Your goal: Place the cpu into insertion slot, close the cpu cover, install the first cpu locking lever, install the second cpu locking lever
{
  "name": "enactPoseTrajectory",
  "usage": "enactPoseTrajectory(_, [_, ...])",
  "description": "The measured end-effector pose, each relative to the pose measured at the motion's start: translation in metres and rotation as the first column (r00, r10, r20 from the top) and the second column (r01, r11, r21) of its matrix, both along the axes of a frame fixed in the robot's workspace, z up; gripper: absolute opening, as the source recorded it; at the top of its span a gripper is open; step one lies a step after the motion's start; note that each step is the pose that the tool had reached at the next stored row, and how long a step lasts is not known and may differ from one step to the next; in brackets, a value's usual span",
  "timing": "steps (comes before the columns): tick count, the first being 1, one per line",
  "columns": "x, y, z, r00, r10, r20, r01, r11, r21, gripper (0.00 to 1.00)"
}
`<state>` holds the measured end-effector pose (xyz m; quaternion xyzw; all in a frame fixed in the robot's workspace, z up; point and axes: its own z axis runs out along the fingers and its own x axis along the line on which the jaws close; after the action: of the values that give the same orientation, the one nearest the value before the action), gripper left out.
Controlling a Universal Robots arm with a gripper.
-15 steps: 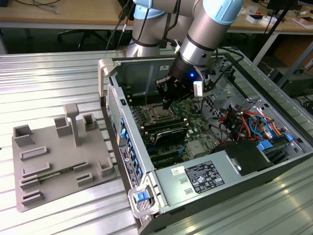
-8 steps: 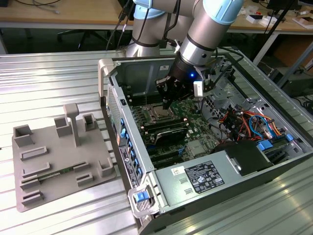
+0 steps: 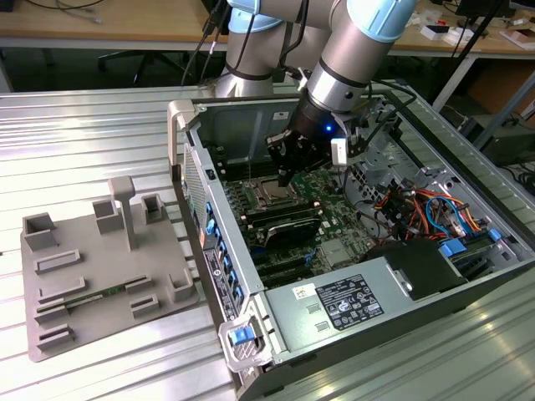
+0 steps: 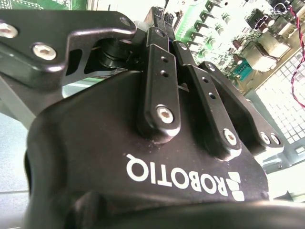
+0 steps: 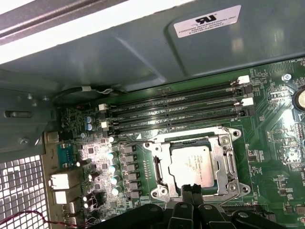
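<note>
At the insertion slot [image 5: 160, 168], tool [image 5: 190, 189] partly hides cpu [image 5: 193, 164].

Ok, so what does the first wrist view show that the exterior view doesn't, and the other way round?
First wrist view, close up: the small square silvery-grey cpu lying in the square, metal-rimmed insertion slot, plus the silver port connectors at the board's edge.

Exterior view, wide: the silver-and-blue robot arm, the open grey computer case on the ribbed metal table, and the grey plastic fixture tray beside it.

Both: the black gripper at the socket, and the green circuit board.
</note>
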<state>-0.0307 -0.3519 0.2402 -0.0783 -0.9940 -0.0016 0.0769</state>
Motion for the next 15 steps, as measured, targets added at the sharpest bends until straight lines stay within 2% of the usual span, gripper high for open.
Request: enactPoseTrajectory(15, [0.0000, 0.0000, 0.0000, 0.9999, 0.016, 0.0000, -0.016, 0.9999, 0.0019, 0.11])
